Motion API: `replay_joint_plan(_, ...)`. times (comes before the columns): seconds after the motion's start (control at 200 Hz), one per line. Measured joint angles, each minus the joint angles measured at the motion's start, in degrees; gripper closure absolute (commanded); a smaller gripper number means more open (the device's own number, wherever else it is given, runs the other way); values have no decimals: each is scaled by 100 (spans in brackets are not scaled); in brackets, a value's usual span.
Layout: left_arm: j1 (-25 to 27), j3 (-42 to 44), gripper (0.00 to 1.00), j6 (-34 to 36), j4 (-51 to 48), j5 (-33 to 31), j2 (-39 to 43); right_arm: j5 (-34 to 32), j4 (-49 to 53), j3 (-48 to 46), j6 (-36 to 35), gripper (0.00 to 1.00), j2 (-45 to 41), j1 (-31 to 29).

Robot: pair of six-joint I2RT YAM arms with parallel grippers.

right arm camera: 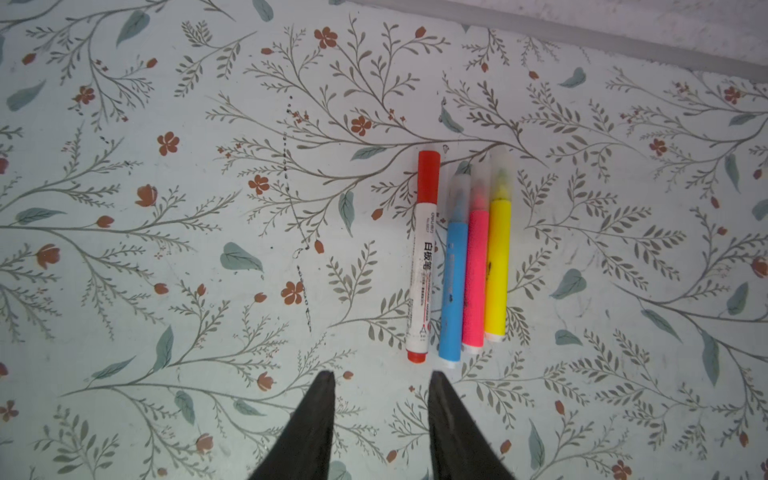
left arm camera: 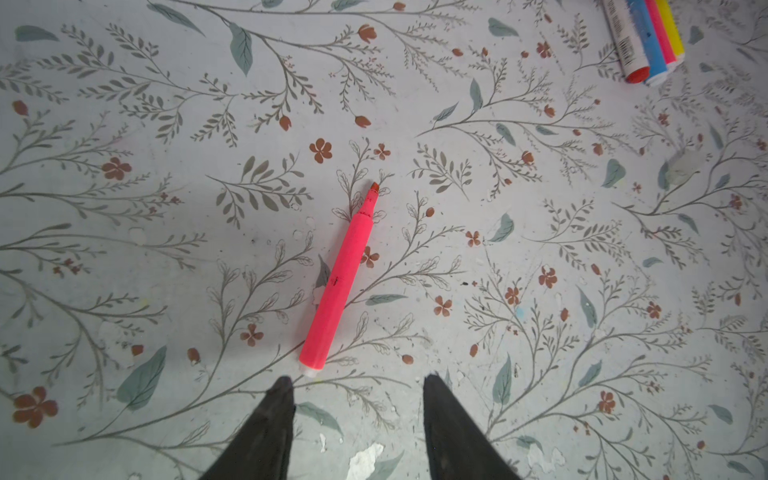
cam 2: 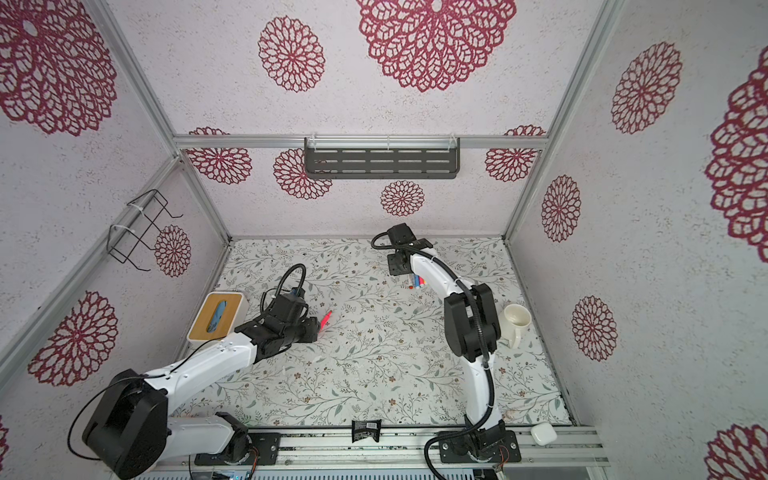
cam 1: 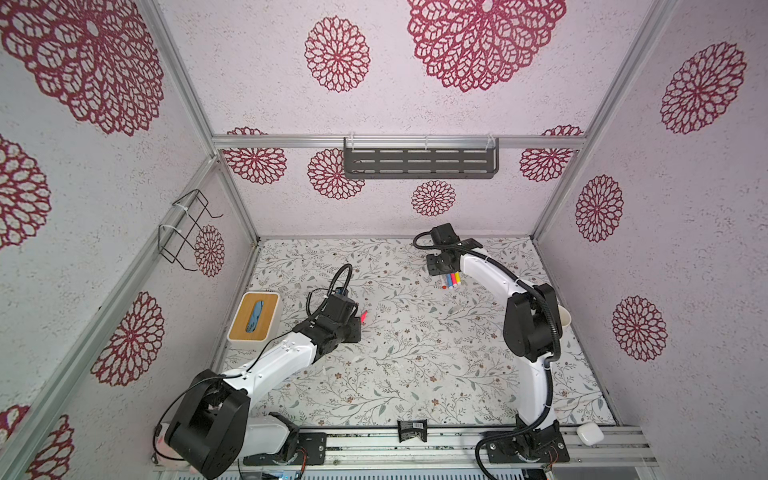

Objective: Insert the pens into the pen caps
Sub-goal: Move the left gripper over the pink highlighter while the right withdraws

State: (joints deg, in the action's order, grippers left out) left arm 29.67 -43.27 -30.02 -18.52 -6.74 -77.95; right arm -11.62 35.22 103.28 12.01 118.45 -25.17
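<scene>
Closest to the left wrist camera is the left tool (left arm camera: 358,379), released and empty, with its jaws apart just short of the uncapped pink pen (left arm camera: 338,282), whose tip is bare. In both top views this pen lies left of centre on the surface (cam 1: 415,374). The right tool (right arm camera: 381,374) is also released and grasps nothing. Near it four pens (right arm camera: 476,274) lie side by side, touching, each with its cap (right arm camera: 503,166) on. I judge four are done and one is left. A pale shape (left arm camera: 681,166) may be the last cap, but I cannot tell.
</scene>
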Motion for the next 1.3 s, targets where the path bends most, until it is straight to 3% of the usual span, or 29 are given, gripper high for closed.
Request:
replay_joint_plan(0.48,-31,-610,51,190,-74,-247,-1250,177,-479,-1976,219,60,-1357,7)
replay_joint_plan(1.001,-37,-739,56,221,-278,-308,-1930,437,-844,-2551,374,60,-1873,17)
replay_joint_plan(1.301,-35,-776,78,225,-234,-328,-2011,577,-944,-2634,463,61,-1943,17)
